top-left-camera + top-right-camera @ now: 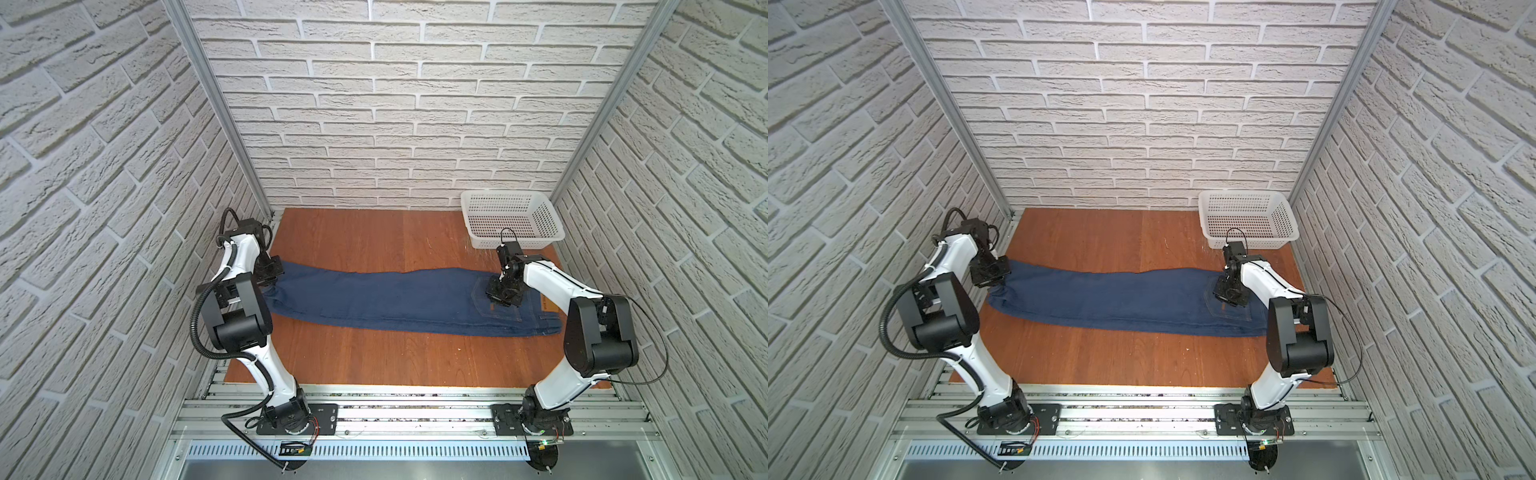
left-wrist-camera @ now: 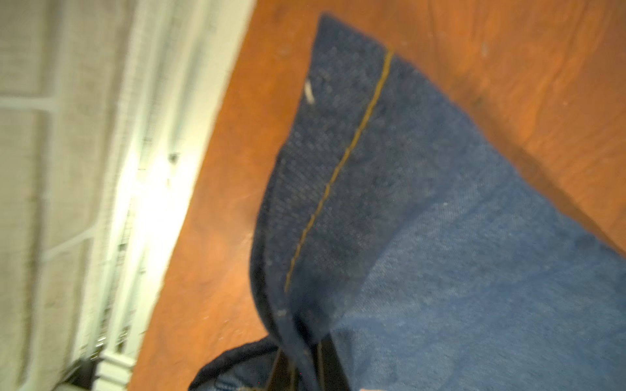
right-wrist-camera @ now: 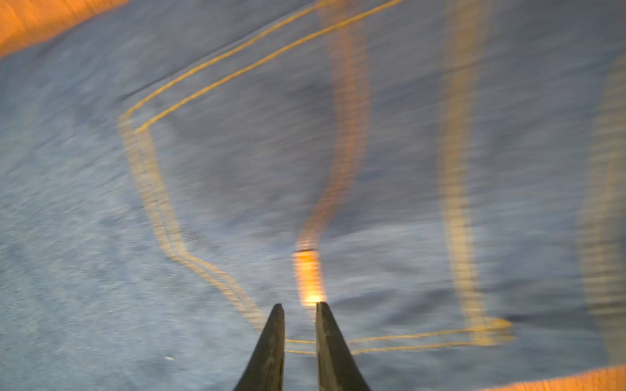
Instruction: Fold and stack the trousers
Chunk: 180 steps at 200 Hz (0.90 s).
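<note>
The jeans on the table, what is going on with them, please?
Two robot arms are working on the trousers, which lie at full length across the wooden table. The left gripper is shut on the leg hem at one end. The right gripper hangs over the back pocket near the waist, jaws slightly apart and holding nothing. The white basket stands empty in the far corner.

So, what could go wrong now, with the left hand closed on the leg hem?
1. The left hand pinches the hem of the trousers only partway along its edge; the other layer may stay behind or slip out on lifting.
2. The right hand stands slightly open at the back pocket, holding nothing, so a pull might drag the whole pair across the table.
</note>
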Tool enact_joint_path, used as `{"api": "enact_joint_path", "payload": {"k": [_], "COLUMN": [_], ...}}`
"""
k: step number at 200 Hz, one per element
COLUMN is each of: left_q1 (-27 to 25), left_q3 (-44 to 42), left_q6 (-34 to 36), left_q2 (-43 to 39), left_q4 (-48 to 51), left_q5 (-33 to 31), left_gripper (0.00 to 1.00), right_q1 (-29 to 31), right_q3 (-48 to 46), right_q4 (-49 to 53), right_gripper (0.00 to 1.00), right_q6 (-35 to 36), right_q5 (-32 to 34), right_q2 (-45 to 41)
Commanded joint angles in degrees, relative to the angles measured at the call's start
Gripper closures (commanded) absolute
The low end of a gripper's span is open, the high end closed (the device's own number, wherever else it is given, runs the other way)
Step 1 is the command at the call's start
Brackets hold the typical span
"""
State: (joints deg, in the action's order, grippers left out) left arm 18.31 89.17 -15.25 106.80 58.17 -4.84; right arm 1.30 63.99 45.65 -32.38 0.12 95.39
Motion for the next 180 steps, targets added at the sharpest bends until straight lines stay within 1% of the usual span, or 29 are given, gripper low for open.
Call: {"api": "enact_joint_path", "payload": {"k": [1, 18, 29, 67, 97, 122, 136, 151, 158, 172, 180], "left_q1": [0.72, 0.88, 0.86, 1.21, 1.82, 1.83, 1.7, 1.48, 1.23, -0.8, -2.42], "left_q3": [0.23, 1.45, 2.28, 5.66, 9.93, 12.11, 12.05, 10.64, 9.48, 6.15, 4.25], "left_q6": [-1.08, -1.28, -1.2, -0.25, 0.56, 0.92, 1.05, 0.87, 0.58, 0.09, -0.43], "left_q2": [-2.26, -3.01, -3.57, -4.32, -2.83, -2.9, -3.67, -5.05, -5.96, -8.1, -9.48], "left_q4": [0.67, 1.62, 2.15, 4.08, 6.6, 8.01, 8.42, 8.68, 8.52, 7.49, 7.23], "left_q5": [-9.96, -14.77, -16.46, -20.66, -23.7, -24.13, -21.13, -14.16, -9.97, -2.11, 1.14], "left_gripper": [1.0, 1.0, 1.0, 1.0, 1.0, 1.0, 1.0, 1.0, 1.0, 1.0, 1.0], "right_q1": [0.28, 0.36, 0.36, 0.41, 0.46, 0.46, 0.46, 0.46, 0.45, 0.45, 0.46], "right_q3": [-1.48, -2.14, -2.47, -2.92, -2.63, -2.19, -2.09, -2.02, -2.15, -2.67, -2.97], "right_q4": [1.79, 1.98, 2.08, 2.6, 3.03, 3.48, 3.48, 3.49, 3.27, 2.5, 2.1], "right_gripper": [0.79, 0.79, 0.79, 0.79, 0.79, 0.79, 0.79, 0.79, 0.79, 0.79, 0.8], "right_q6": [0.48, 0.48, 0.56, 0.82, 1.24, 1.6, 1.78, 1.88, 2.01, 2.14, 2.15], "right_q5": [0.36, 0.38, 0.36, 1.12, 1.38, 1.44, 1.46, 1.31, 1.05, 0.67, 0.41], "right_q2": [-2.09, -2.65, -2.91, -3.45, -3.38, -3.46, -3.4, -2.87, -2.61, -2.08, -1.67]}}
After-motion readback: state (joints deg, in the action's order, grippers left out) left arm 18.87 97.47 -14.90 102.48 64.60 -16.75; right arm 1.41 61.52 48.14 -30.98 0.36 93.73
